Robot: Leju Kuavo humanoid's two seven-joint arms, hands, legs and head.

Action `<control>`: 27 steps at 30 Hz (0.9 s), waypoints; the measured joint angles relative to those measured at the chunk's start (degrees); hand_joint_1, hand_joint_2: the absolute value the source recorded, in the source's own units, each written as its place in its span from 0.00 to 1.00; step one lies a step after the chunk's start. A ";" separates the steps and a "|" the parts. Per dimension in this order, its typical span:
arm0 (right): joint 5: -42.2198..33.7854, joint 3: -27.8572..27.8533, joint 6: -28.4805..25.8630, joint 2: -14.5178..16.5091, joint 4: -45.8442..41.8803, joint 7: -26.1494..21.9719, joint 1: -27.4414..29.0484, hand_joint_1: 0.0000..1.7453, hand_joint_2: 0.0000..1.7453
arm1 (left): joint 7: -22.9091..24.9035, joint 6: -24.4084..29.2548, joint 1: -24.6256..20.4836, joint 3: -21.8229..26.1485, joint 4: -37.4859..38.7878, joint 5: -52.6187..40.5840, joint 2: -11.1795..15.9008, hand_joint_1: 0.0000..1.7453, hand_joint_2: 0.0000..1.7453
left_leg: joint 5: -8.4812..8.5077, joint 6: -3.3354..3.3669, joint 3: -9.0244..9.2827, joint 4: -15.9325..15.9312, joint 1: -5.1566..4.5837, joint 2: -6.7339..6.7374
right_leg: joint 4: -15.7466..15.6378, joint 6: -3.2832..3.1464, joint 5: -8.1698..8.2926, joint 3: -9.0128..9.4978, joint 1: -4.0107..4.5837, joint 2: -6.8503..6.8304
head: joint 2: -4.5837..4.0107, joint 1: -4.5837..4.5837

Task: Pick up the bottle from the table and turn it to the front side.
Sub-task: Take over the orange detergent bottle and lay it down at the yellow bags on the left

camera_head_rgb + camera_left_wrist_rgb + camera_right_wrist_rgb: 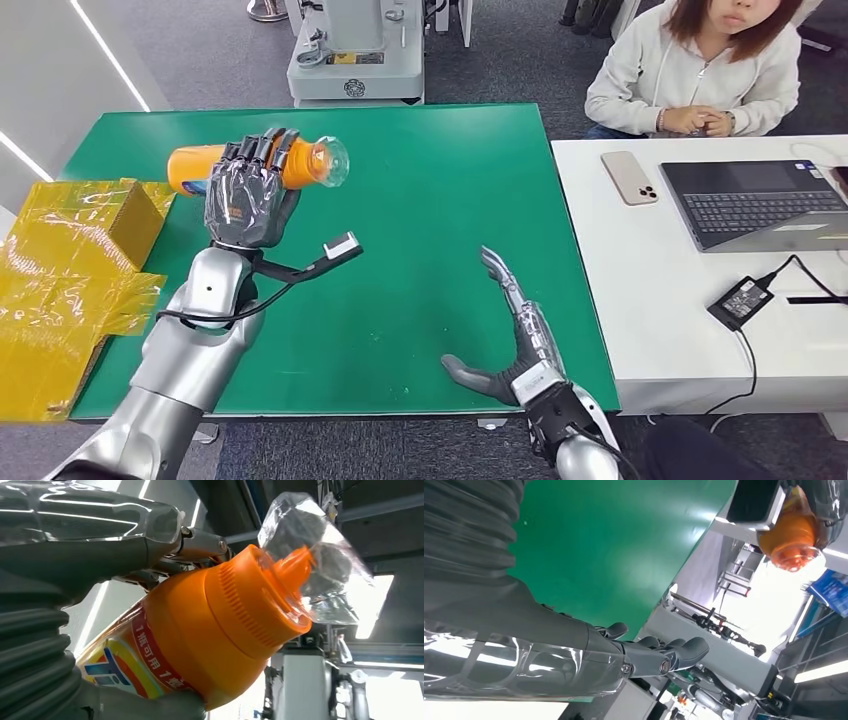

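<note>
Nearest you, the right hand (517, 335) rests over the green table (430, 200) with fingers spread, holding nothing. Farther out, your left hand (250, 190) grips the orange plastic bottle with a clear cap cover (310, 162) around its body, lifted above the table's far left. Its long axis is tilted cap end up, cap pointing right. Expect a stiff, smooth, probably slippery wall, moderate weight; keep the hold on the labelled mid-body, not the crinkly cap film.
</note>
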 joint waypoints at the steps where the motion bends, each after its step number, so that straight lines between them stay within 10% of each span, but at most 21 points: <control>1: 0.00 -0.07 -0.14 -0.03 0.00 -0.18 0.27 0.00 1.00 | 2.06 -0.16 -0.96 -2.21 0.66 -0.07 0.85 1.00 1.00 | 0.00 0.00 0.00 0.00 0.00 0.00 | 0.00 0.00 0.00 0.00 0.00 -0.01 | 0.00 0.00; 12: 0.96 -1.57 -1.05 -0.11 -0.81 -1.16 4.50 0.00 1.00 | 11.48 -7.71 -8.46 -22.61 12.47 -0.20 6.98 1.00 1.00 | -0.01 0.00 0.01 -0.01 0.00 0.07 | 0.01 0.00 0.00 -0.01 0.00 0.10 | 0.00 0.00; 27: 1.08 -4.07 -1.88 -0.69 -3.30 -0.53 9.29 0.00 1.00 | 19.81 -15.75 -8.93 -31.63 19.43 -0.20 12.98 1.00 1.00 | -0.01 -0.01 0.00 -0.03 0.00 0.08 | 0.02 0.00 -0.01 -0.01 0.00 0.10 | 0.00 0.00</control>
